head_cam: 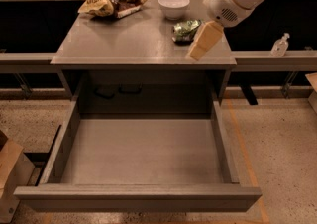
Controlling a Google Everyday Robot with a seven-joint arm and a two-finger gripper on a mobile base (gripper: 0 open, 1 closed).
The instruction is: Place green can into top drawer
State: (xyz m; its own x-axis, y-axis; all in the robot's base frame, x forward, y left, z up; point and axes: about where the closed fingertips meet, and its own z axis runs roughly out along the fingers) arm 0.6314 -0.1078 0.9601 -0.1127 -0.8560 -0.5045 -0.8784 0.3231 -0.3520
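The green can (185, 30) lies on its side on the grey table (124, 39), at the right, just in front of the white bowl (174, 5). My gripper (199, 49) hangs from the white arm at the upper right, pointing down and left over the table's front right part, close to the can's right front side and apart from it. It holds nothing that I can see. The top drawer (138, 198) is pulled wide open below the table and its inside is bare.
A yellow-and-brown snack bag (114, 2) lies at the table's back left. A small clear bottle (280, 45) stands on the ledge to the right. A cardboard box (10, 178) sits on the floor at the lower left, beside the drawer.
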